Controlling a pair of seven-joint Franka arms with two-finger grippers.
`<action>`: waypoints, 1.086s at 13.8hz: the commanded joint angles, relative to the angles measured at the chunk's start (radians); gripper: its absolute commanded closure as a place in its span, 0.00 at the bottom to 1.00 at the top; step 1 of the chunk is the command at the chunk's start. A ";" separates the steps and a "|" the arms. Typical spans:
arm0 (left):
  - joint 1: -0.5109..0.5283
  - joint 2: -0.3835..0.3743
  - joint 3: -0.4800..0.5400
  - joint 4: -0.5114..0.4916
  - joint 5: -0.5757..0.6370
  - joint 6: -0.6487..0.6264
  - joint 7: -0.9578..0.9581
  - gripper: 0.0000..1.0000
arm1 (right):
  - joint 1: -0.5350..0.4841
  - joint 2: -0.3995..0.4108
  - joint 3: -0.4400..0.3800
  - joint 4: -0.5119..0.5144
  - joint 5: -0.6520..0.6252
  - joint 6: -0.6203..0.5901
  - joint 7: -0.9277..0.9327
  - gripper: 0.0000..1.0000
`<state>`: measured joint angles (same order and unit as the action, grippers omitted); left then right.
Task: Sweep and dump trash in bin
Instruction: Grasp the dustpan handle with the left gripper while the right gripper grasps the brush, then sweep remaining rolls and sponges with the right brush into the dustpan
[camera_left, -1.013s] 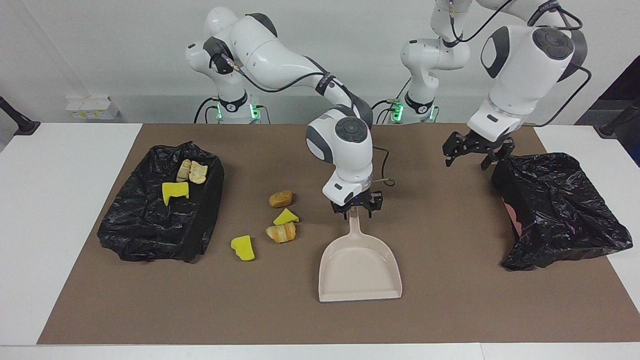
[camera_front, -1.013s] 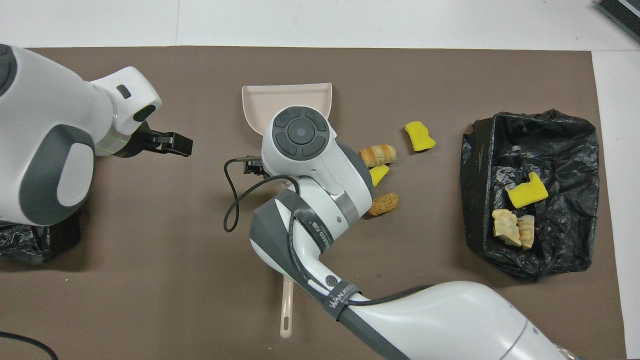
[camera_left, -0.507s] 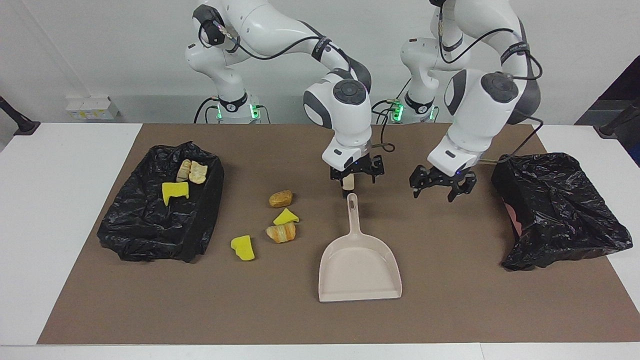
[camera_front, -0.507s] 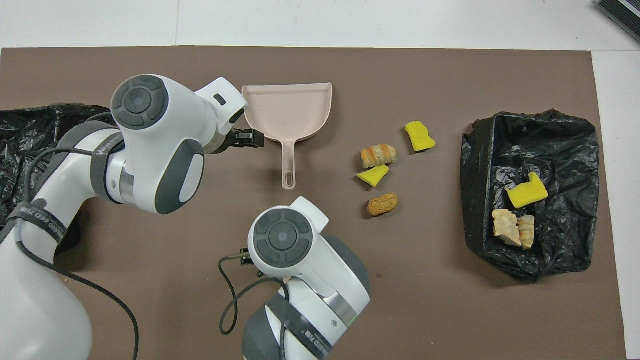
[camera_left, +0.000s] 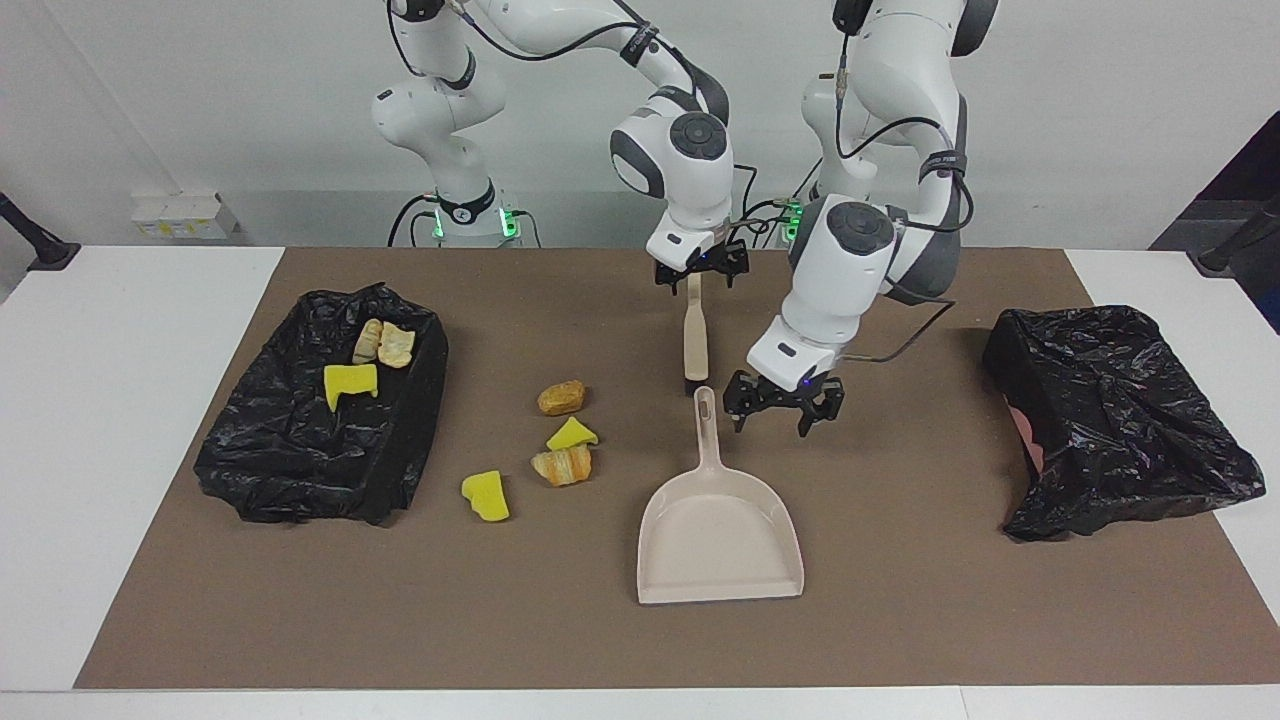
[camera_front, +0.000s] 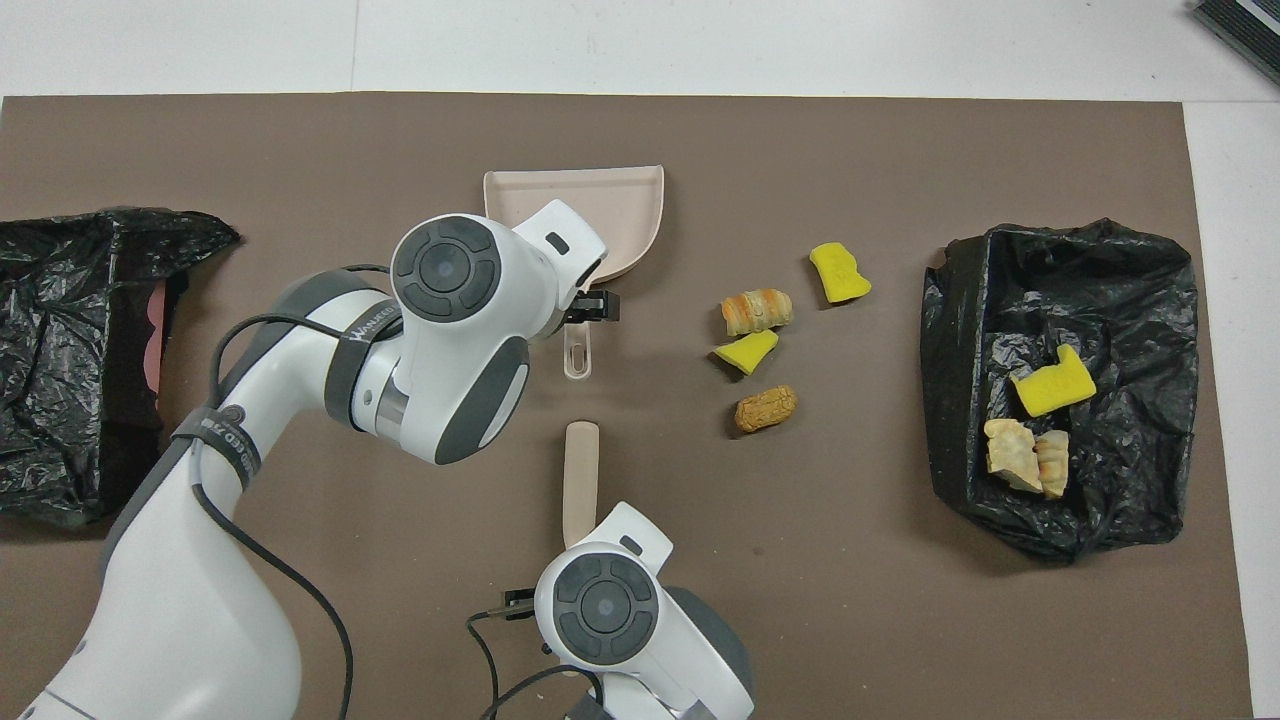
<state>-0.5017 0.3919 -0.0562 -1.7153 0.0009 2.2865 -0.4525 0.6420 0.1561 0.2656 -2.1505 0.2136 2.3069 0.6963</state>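
Beige dustpan (camera_left: 718, 530) lies ungripped, my left gripper (camera_left: 784, 410) wide beside its handle, right gripper (camera_left: 702, 272) wide over the brush (camera_left: 694, 338); a mis-set grab could scatter loose trash (camera_left: 562, 466) beside it.

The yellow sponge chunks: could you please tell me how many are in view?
3. One lies on the mat farthest from the robots, one sits between the two bread pieces, and one is in the bin at the right arm's end. The bin liner could hide others.
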 joint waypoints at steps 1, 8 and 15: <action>-0.024 0.024 0.019 0.002 0.050 0.047 -0.067 0.00 | 0.007 -0.039 -0.003 -0.049 0.026 0.020 -0.027 0.00; -0.031 0.018 0.019 -0.041 0.054 0.041 -0.068 0.95 | -0.002 -0.030 -0.006 -0.039 0.018 0.009 -0.090 1.00; 0.049 -0.051 0.026 -0.023 0.070 -0.037 0.113 1.00 | -0.090 -0.105 -0.016 0.014 0.003 -0.197 -0.139 1.00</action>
<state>-0.4889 0.3996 -0.0301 -1.7291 0.0513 2.3036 -0.4322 0.5981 0.1197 0.2492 -2.1330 0.2125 2.1773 0.6099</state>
